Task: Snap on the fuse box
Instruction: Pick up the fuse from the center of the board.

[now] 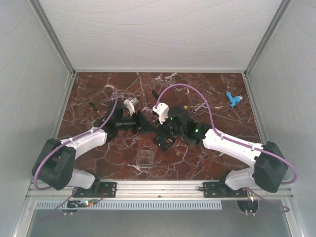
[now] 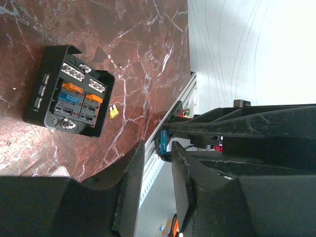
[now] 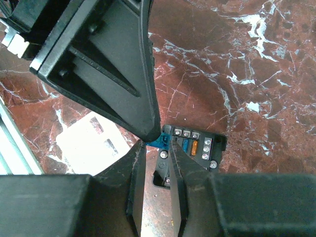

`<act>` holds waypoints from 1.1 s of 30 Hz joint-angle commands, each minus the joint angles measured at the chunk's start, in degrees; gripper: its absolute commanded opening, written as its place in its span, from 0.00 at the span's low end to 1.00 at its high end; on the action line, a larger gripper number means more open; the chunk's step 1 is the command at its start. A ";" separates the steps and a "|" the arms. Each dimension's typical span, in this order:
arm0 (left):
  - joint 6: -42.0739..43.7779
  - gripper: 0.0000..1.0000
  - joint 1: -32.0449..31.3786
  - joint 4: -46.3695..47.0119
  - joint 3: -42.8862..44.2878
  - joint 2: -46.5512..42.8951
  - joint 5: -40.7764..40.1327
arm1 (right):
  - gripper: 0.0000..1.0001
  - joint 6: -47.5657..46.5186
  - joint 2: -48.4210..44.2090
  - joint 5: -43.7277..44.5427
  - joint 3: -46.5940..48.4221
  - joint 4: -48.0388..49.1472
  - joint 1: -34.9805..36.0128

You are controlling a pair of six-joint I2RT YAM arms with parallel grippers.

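The fuse box [image 1: 164,141] is a square black box lying face up on the marble, with orange and blue fuses in its slots [image 2: 69,91]. Just above its corner [image 3: 197,148], my right gripper [image 3: 157,144] is shut on a small blue fuse [image 3: 160,140]. My left gripper [image 2: 157,148] comes in from the left with its jaws narrowed but still apart. The blue fuse [image 2: 163,143] sits at its tips, near one finger. Both grippers meet over the table's middle [image 1: 153,127].
A clear square lid [image 1: 143,159] lies near the front edge, left of the fuse box. A loose yellow fuse [image 2: 114,112] rests beside the box. A blue part [image 1: 234,99] and a small metal tool [image 1: 200,106] sit at the back right, and a screwdriver [image 1: 94,106] at the back left.
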 commanded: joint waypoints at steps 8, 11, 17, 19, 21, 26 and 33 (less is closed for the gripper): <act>-0.61 0.06 -0.38 3.46 2.62 0.67 0.66 | 0.02 -1.25 -1.06 -0.56 -0.12 2.68 0.57; -0.71 0.00 -0.38 3.71 2.55 0.54 0.66 | 0.03 -1.43 -1.15 -0.46 -0.11 2.70 0.54; -2.61 0.00 -0.30 6.00 1.31 -0.74 -0.09 | 0.20 1.38 -3.48 1.78 -0.95 4.20 0.53; -4.22 0.00 -0.23 7.99 0.40 -1.26 -0.45 | 0.27 5.40 -5.66 3.69 -2.72 6.26 0.09; -6.13 0.00 -0.28 10.82 -0.76 -2.17 -1.21 | 0.33 10.85 -8.30 3.24 -4.44 8.54 -1.29; -11.66 0.00 -0.25 18.19 -4.37 -5.45 -4.26 | 0.41 27.35 -15.47 -1.76 -12.34 19.10 -6.50; -19.13 0.00 -0.80 26.00 -8.28 -10.42 -8.35 | 0.41 42.08 -18.13 -4.33 -17.25 29.05 -9.04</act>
